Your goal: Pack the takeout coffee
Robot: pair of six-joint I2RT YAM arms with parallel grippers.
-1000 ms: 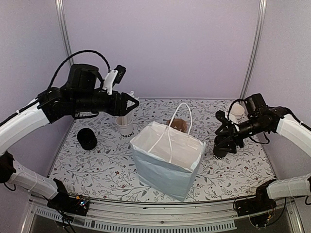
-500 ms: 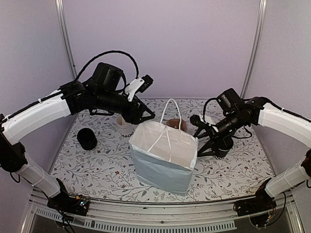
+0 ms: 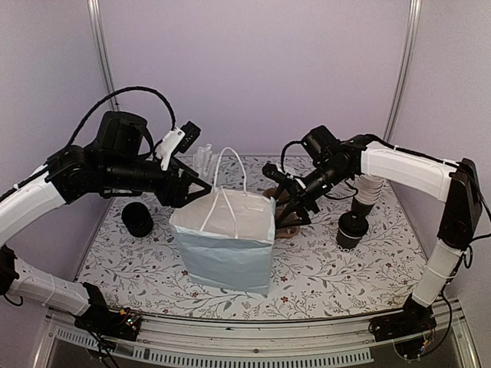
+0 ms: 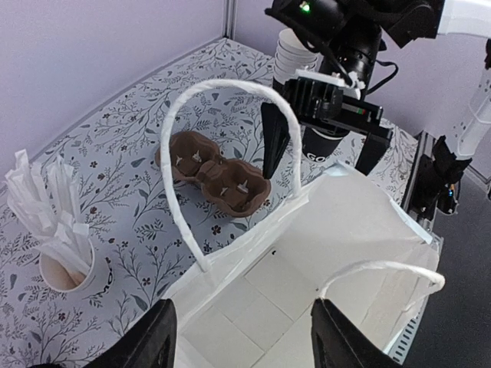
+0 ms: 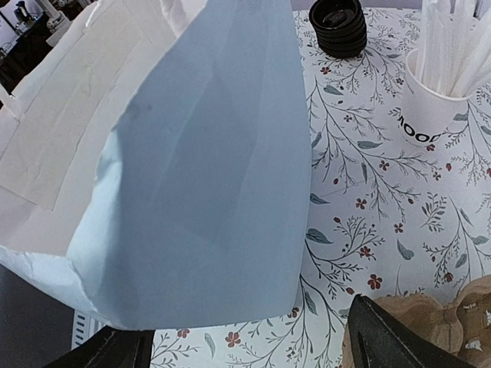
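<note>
the step in hand is lifting the carrier [image 4: 215, 172], which sits on the worktop [image 3: 345, 268] just behind the bag [image 3: 226, 249]. it is best to lower the right fingers [image 3: 290, 205] over its middle ridge, clear of the bag's handles, then close firmly. they stand wide apart, with the arm stretched inward and the wrist pitched down. the left fingers [image 3: 192, 188], also apart, hover at the bag's open mouth. the black cup [image 3: 351, 230] stands off to the right.

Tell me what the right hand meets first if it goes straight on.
Likely the bag: one finger is over the carrier's end; the other is right at the bag's side. Depth unclear.
</note>
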